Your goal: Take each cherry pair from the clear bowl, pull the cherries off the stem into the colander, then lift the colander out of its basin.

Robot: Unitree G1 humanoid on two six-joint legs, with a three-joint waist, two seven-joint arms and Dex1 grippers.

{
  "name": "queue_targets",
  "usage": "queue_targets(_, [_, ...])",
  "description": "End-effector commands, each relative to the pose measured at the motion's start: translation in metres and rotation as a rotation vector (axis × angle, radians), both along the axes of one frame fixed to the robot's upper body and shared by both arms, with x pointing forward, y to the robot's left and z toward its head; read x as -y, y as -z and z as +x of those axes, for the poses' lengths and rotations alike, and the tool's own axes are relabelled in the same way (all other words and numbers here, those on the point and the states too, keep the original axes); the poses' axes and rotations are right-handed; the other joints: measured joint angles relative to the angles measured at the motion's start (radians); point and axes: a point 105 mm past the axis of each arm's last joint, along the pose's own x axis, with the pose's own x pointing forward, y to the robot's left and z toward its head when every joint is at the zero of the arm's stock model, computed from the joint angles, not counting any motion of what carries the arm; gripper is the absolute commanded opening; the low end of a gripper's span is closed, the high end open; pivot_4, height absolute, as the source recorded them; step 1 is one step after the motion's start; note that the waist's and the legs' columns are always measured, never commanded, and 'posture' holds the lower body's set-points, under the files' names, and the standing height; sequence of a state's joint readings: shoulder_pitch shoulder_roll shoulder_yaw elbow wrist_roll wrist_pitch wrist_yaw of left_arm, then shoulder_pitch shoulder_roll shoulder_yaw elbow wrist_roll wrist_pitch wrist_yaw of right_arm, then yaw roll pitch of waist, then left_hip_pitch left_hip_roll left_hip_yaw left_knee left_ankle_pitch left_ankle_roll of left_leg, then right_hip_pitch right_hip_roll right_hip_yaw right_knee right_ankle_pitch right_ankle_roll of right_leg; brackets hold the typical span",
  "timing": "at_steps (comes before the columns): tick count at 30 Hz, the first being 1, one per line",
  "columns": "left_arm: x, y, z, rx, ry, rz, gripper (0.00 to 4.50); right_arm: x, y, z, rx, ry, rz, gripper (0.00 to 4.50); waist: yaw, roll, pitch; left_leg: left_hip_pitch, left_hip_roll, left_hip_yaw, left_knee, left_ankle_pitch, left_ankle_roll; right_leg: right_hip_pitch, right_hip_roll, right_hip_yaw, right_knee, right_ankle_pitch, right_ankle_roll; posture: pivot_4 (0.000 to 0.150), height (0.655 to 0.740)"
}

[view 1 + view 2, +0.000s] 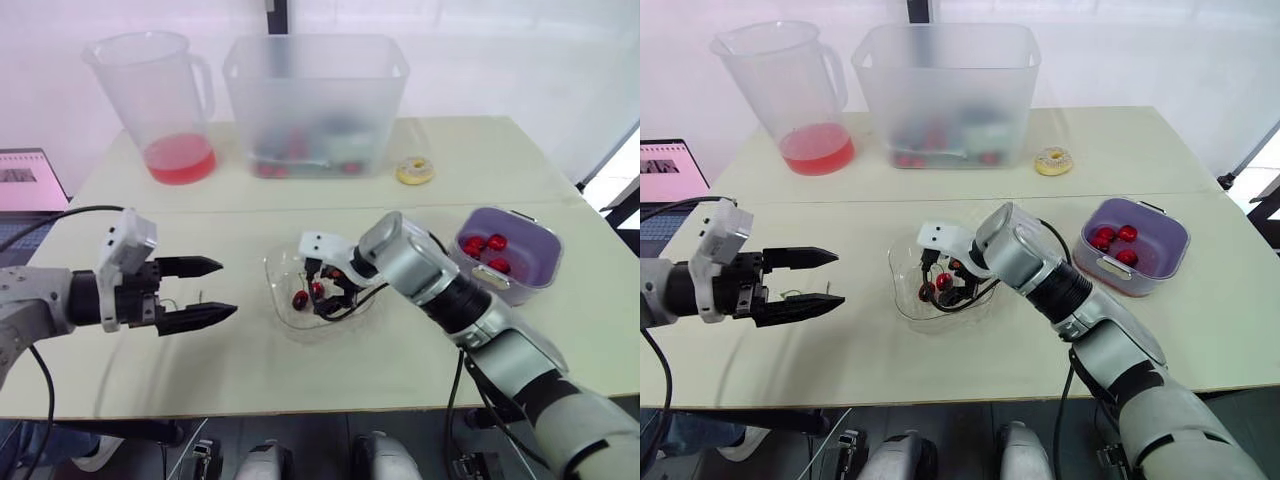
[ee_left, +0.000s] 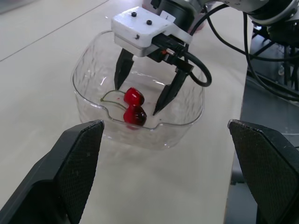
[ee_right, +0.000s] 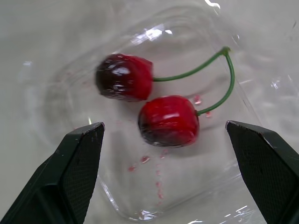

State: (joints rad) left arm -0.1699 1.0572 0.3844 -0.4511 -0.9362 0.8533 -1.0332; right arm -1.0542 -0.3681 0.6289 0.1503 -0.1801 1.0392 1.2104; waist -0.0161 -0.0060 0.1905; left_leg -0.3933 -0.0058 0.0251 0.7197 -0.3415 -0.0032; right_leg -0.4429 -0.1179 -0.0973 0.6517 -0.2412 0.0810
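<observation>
We found the right gripper (image 2: pixel 137 99) spread wide and empty, reaching into the clear bowl (image 2: pixel 180 133) directly above the cherry pair (image 3: pixel 168 120), which lay on the bowl's floor between its fingers. The left gripper (image 1: pixel 228 289), also spread and empty, stood outside the bowl on the robot's left. We judged the right arm the nearer.

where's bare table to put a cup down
Bare: the strip between bin and bowl, and the front edge of the table. Crowded: the bowl, with the right pincer in it, and the back row by the jug.
</observation>
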Motion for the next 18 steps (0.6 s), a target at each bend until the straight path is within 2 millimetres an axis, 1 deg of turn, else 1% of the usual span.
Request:
queue_targets(1, [-0.001,-0.0064,-0.0008,0.039,0.005,0.024,4.5,-0.0056,-0.0046,0.0017,0.031,-0.016,0.013,4.45,0.0,0.0,0.0,0.0,0.0,0.0,0.0,0.0,0.0,0.0,0.0,0.0,0.0,0.0,0.0,0.15,0.6886])
queue_targets(3, [-0.0013,-0.0059,-0.0008,0.041,0.004,0.026,4.5,-0.0051,-0.0011,0.0034,0.035,-0.013,0.007,4.45,-0.001,0.0,0.0,0.0,0.0,0.0,0.0,0.0,0.0,0.0,0.0,0.0,0.0,0.0,0.0,0.15,0.6886])
queue_targets(4, [-0.0014,-0.0056,-0.0008,0.041,0.003,0.026,4.5,-0.0052,0.0003,0.004,0.034,-0.011,0.007,3.87,-0.001,0.0,0.0,0.0,0.0,0.0,0.0,0.0,0.0,0.0,0.0,0.0,0.0,0.0,0.0,0.15,0.6886])
queue_targets(5, [-0.0015,-0.0054,-0.0008,0.041,0.002,0.026,4.5,-0.0054,0.001,0.0043,0.032,-0.009,0.008,3.51,-0.001,0.0,0.0,0.0,0.0,0.0,0.0,0.0,0.0,0.0,0.0,0.0,0.0,0.0,0.0,0.15,0.6886])
queue_targets(7, [-0.0017,-0.0046,-0.0007,0.042,-0.002,0.028,4.5,-0.0066,0.0012,0.0049,0.034,-0.01,0.009,2.64,-0.001,0.0,0.0,0.0,0.0,0.0,0.0,0.0,0.0,0.0,0.0,0.0,0.0,0.0,0.0,0.15,0.6886])
queue_targets(9, [-0.0017,-0.0042,-0.0009,0.042,-0.003,0.029,4.5,-0.0072,0.0008,0.005,0.039,-0.017,0.006,1.58,-0.001,0.0,0.0,0.0,0.0,0.0,0.0,0.0,0.0,0.0,0.0,0.0,0.0,0.0,0.0,0.15,0.6886])
queue_targets(18, [-0.001,-0.0027,0.0,0.044,-0.004,0.028,4.5,-0.0071,-0.0039,0.0032,0.045,-0.041,-0.005,1.58,0.0,0.0,0.0,0.0,0.0,0.0,0.0,0.0,0.0,0.0,0.0,0.0,0.0,0.0,0.0,0.15,0.6886])
